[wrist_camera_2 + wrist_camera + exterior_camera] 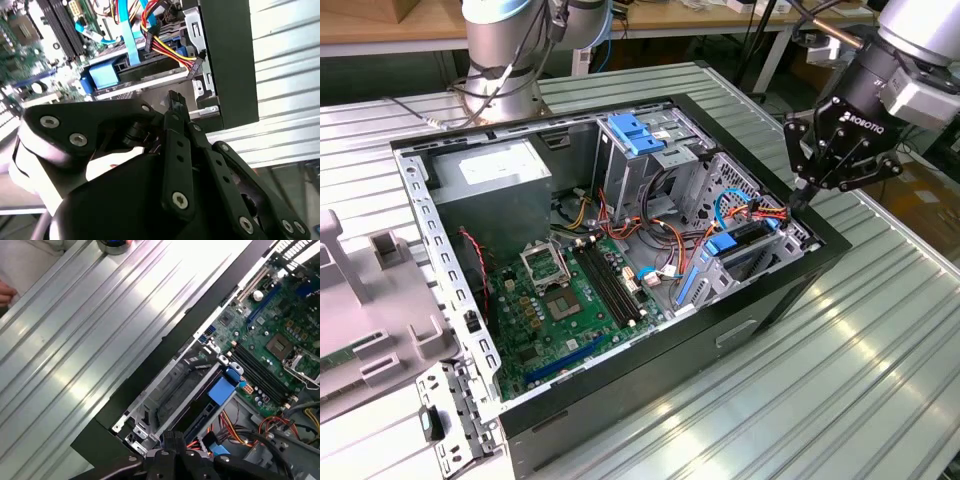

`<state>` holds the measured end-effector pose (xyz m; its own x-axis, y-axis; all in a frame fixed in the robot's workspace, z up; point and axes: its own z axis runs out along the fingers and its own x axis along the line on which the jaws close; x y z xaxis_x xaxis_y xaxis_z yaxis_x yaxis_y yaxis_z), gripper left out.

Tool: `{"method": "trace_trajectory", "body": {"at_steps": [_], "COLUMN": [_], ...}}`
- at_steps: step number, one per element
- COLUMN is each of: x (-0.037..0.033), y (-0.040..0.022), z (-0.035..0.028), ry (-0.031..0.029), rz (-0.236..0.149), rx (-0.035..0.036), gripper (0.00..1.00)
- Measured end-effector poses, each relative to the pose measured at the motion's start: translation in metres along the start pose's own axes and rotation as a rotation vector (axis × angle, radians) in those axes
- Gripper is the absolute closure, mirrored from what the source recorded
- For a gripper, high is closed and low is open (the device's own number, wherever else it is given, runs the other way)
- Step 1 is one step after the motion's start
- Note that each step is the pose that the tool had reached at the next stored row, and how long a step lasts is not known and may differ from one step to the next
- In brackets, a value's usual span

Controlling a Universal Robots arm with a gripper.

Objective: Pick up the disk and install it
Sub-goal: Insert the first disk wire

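We find the open black desktop computer case (620, 400) lying on its side on the ribbed metal table (840, 360). In the exterior view, the black multi-link gripper (800, 196) hangs at the case's 3 o'clock edge, fingertips pressed together and holding nothing, just above the drive bay. The disk (748, 243), a flat dark rectangular drive framed by a bright blue plastic carrier, sits in that bay at about 2 o'clock of the green motherboard (560, 300), just beside the gripper tips. In both wrist views we note the disk (135, 70) (200, 405) lying seated in the metal cage, its blue tab (221, 389) toward the motherboard. Red, yellow and black power wires (165, 47) reach its end.
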<state>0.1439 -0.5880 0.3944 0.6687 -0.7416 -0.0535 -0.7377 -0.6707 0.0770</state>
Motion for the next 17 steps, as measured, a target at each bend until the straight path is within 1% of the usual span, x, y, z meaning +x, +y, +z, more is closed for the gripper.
{"method": "trace_trajectory", "body": {"at_steps": [1,2,3,4,5,6,7,8,10,11,12,13,17], "x": [0.0,0.0,0.0,-0.0001,-0.0001,0.0,-0.0001,-0.0001,-0.0001,-0.0001,0.0,0.0,0.0], "y": [0.0,0.0,0.0,0.0,0.0001,0.0,0.0,0.0,0.0,0.0,0.0,0.0,0.0], "z": [0.0001,0.0001,0.0001,0.0,0.0002,0.0002,0.0002,0.0003,0.0002,0.0003,0.0003,0.0003,0.0003], "ry": [0.0017,0.0019,0.0029,0.0125,0.017,0.0195,0.0226,0.0265,0.031,0.0356,0.0378,0.0377,0.0355], "rz": [-0.025,-0.026,-0.026,-0.026,-0.026,-0.026,-0.027,-0.027,-0.027,-0.028,-0.028,-0.028,-0.028], "rx": [-0.0012,-0.0013,0.0002,0.014,0.0257,0.032,0.0403,0.0518,0.0681,0.087,0.0966,0.1003,0.1024], "gripper": [0.89,0.89,0.89,0.89,0.89,0.89,0.89,0.89,0.89,0.89,0.89,0.89,0.89]}}
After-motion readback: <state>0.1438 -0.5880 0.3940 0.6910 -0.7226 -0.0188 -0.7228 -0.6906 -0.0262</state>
